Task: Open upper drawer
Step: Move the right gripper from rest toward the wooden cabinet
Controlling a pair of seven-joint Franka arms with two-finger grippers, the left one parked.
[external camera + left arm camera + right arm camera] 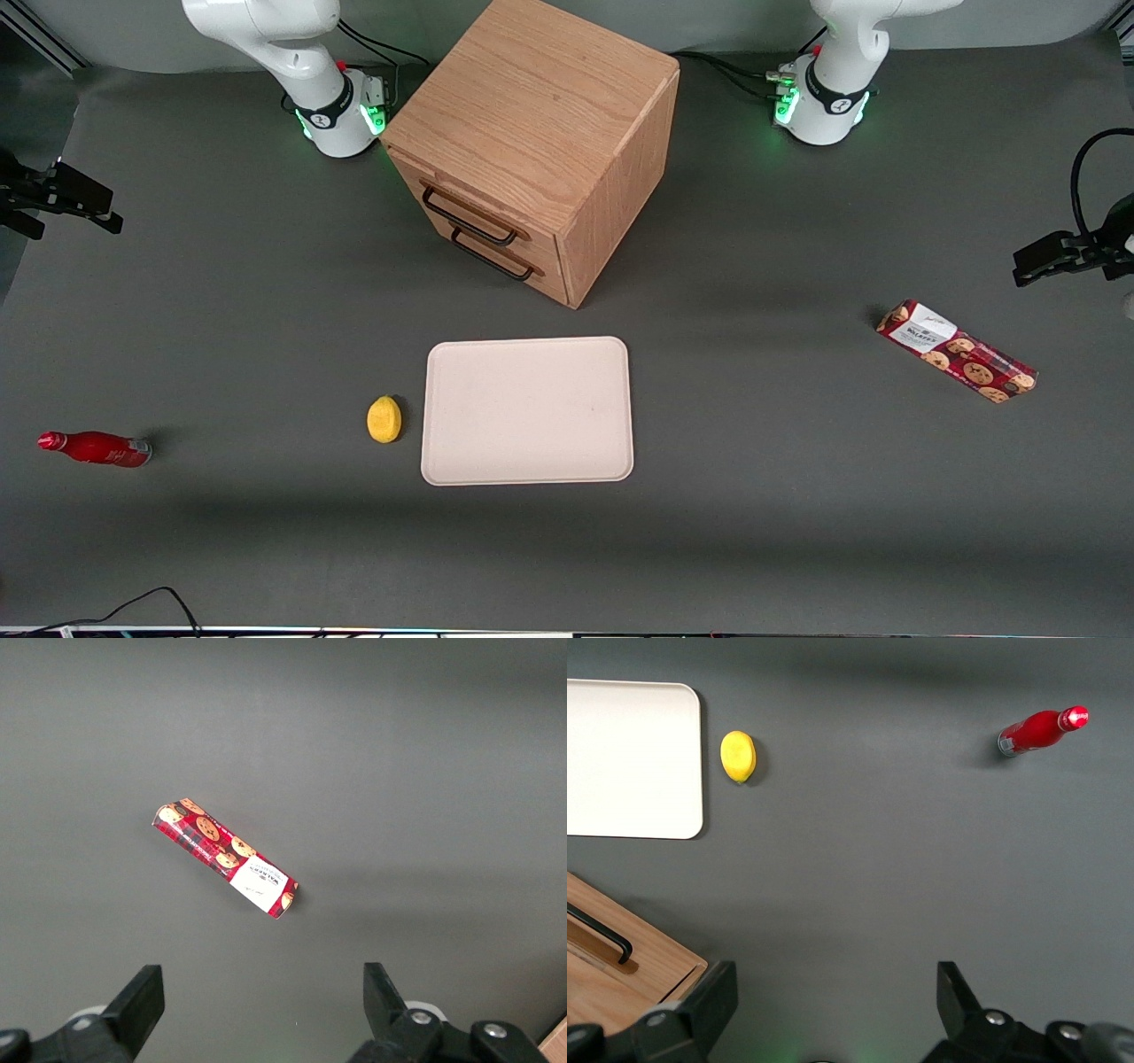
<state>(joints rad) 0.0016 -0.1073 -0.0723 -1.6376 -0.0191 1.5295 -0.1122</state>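
The oak cabinet [540,106] stands on the grey table between the two arm bases. Its upper drawer [478,215] is flush with the cabinet front, its black wire handle [469,219] just above the lower drawer's handle [493,257]. My right gripper [89,206] hangs high toward the working arm's end of the table, well away from the cabinet. The right wrist view shows the gripper [833,992] open, bare table between its fingers [713,997], and a cabinet corner [647,970] with one black handle [602,935]; which drawer that handle belongs to I cannot tell.
A cream tray [528,410] lies nearer the front camera than the cabinet, with a yellow lemon [384,418] beside it. A red bottle [96,448] lies toward the working arm's end. A red cookie box [957,351] lies toward the parked arm's end.
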